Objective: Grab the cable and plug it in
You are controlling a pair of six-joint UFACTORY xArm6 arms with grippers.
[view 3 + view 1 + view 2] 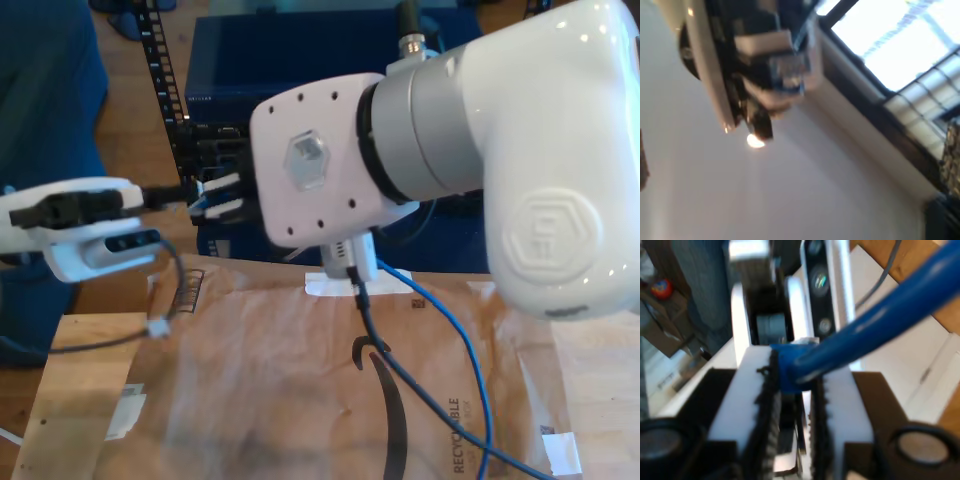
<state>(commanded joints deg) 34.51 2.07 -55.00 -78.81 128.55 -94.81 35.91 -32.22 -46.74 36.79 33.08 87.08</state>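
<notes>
Flattened brown cardboard (pixel 250 380) is covering the wooden worktop (pixel 600 370) in the exterior view, with a dark blue equipment box (pixel 300 50) standing at the far side. My second hand (pixel 792 371) is clamping down on the cable (pixel 880 310): its black toothed pads (pixel 767 405) are pressing on the blue boot at the cable's end, and the blue line is running up and away from the white fingers. Just beyond the fingertips, a white arm with a dark camera module (pixel 822 285) is facing it. In my first hand's view, the second hand (pixel 785 75) is showing up badly blurred against a pale wall and a bright window (pixel 900 45); the blue boot is sitting at its jaws, and the first hand's own jaws are wide open. In the exterior view the cable (pixel 485 400) is trailing over the cardboard toward the near right, beside a thicker black cable (pixel 400 385).
</notes>
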